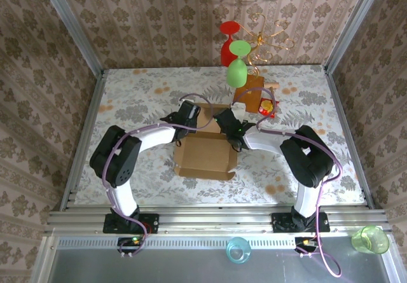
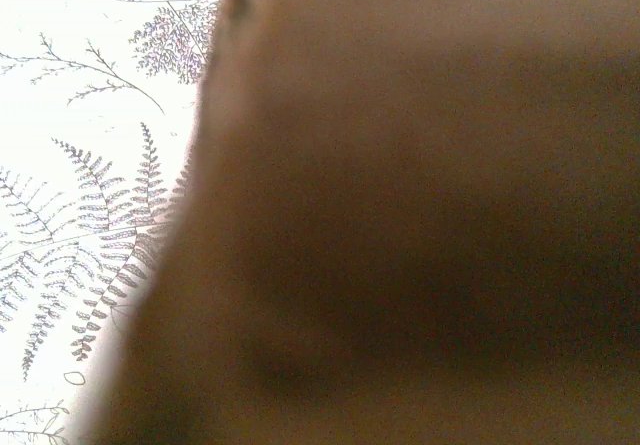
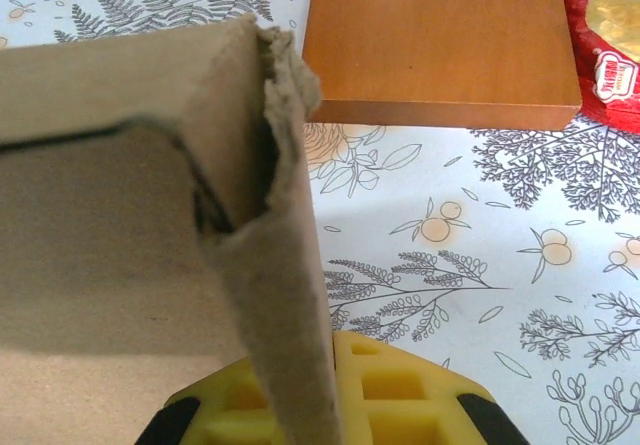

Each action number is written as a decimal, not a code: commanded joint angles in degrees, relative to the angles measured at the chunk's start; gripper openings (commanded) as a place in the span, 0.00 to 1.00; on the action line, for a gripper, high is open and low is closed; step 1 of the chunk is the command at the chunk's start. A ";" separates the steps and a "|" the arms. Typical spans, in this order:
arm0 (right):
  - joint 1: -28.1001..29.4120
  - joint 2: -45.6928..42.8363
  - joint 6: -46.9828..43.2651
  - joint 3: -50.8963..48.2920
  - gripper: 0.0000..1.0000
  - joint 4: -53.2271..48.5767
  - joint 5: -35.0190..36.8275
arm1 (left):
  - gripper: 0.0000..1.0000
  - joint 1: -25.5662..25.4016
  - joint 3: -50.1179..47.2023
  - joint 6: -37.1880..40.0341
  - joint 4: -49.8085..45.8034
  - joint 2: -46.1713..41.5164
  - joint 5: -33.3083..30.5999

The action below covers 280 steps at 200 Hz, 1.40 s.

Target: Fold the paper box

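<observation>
From above, the paper box (image 1: 203, 159) lies mid-table, its long axis running 12 to 6 o'clock. Your left gripper (image 1: 186, 113) sits at its 11 o'clock corner and your right gripper (image 1: 233, 129) at its 1 o'clock corner, about equally near.

On the left wrist, blurred cardboard crowds the lens. The jaws are closed, but you cannot tell on what.

On the right wrist, the jaws pinch an upright corner flap, and its wall runs off toward 9 o'clock.

No words can be read. The red packet (image 3: 603, 45), ahead and right of the right claw (image 3: 330, 407), has a blurry label.
</observation>
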 commanded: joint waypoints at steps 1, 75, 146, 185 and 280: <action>-0.38 0.48 3.42 0.34 0.00 -4.58 6.12 | 0.21 -0.55 -0.15 2.16 -2.80 0.76 -6.96; -0.71 1.17 3.19 2.91 0.00 -7.73 4.78 | 0.73 3.46 -5.76 1.87 1.76 -10.48 12.80; -1.07 2.49 2.66 4.81 0.00 -9.47 3.05 | 0.73 8.82 -7.46 6.50 6.69 -9.16 26.03; -1.35 2.87 2.42 5.17 0.00 -9.31 1.89 | 0.70 8.04 -2.99 7.89 4.98 -4.26 23.47; -1.70 4.34 1.93 6.21 0.00 -8.82 -0.33 | 0.49 6.80 2.75 9.83 5.63 1.65 14.00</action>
